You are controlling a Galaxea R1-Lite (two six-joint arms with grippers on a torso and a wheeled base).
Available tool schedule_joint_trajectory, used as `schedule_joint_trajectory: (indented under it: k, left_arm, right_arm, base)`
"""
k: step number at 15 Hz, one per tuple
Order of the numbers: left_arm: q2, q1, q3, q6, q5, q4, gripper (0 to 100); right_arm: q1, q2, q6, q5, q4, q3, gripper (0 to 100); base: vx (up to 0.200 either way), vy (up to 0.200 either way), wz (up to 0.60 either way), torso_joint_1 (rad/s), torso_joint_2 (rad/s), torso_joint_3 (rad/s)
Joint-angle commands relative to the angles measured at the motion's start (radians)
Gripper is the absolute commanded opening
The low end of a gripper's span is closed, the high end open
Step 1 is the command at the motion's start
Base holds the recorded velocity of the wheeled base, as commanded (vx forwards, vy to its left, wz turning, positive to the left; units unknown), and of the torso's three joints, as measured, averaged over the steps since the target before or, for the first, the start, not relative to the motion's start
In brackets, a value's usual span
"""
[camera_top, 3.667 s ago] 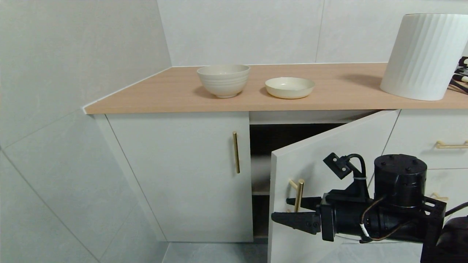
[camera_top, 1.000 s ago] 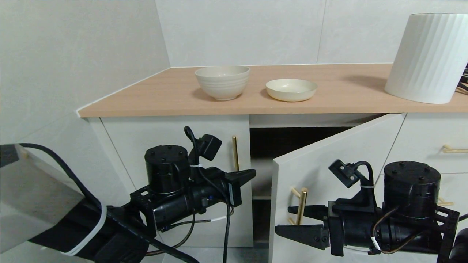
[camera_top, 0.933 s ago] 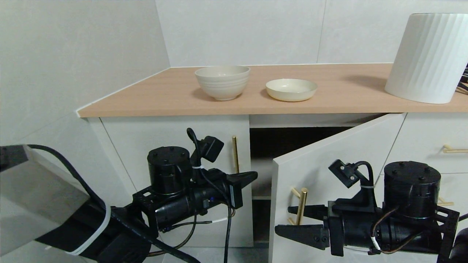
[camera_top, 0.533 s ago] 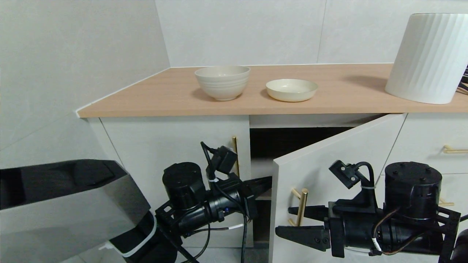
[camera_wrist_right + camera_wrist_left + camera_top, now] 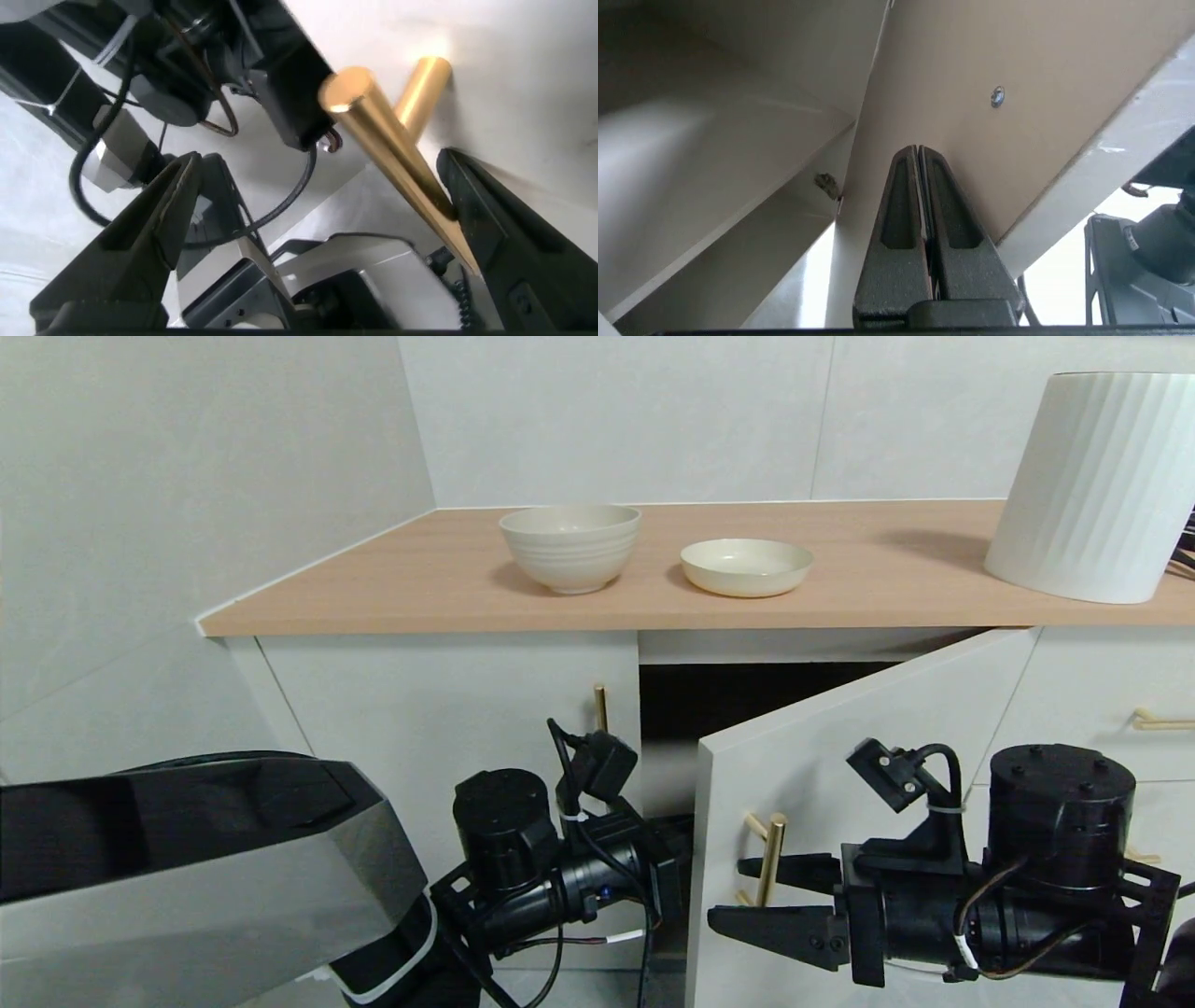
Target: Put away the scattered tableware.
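Head view, bowl (image 5: 569,547), door (image 5: 840,733) ajar, white bin (image 5: 1092,485)

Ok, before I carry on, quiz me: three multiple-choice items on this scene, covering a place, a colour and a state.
1. Where is the bowl?
A. on the counter, to the robot's left of the dish
B. inside the cabinet
C. on the floor

2. What colour is the handle of the open door?
A. black
B. gold
C. white

3. What state is the right gripper in?
A. open, with the handle between its fingers
B. shut on the handle
C. holding the dish

Answers:
1 A: the head view shows the bowl standing on the wood top beside the dish.
2 B: the bar is shiny gold against the white door.
3 A: the right wrist view shows the fingers spread on either side of the bar.
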Motion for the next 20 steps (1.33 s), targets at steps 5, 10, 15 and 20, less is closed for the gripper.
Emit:
schedule_joint_trajectory:
  k: [5,10,15,20]
  left_arm:
    - [-0.015,-0.010,-0.001,-0.001,-0.002,0.003,0]
    - [-0.013,-0.010,-0.002,-0.002,-0.002,0.012,0]
    - [-0.021,-0.014,-0.030,-0.004,0.003,0.064,0]
    - [-0.029,-0.015,-0.065,-0.004,0.023,0.124,0]
  right_arm:
    - [-0.115,-0.040,-0.068,-0.015,0.001,0.048,100]
    - [-0.146,-0.168,-0.110,-0.015,0.003,0.215,100]
    - [-0.146,-0.236,-0.118,-0.015,0.003,0.319,100]
    - [-0.146,-0.244,-0.130,-0.016,0.003,0.330,100]
  base:
    - [0.000,0.000,0.00,0.000,0.00,0.000]
    - [0.000,0.000,0.00,0.000,0.00,0.000]
    - [0.000,0.000,0.00,0.000,0.00,0.000]
    - [-0.120,0.000,0.00,0.003,0.00,0.001]
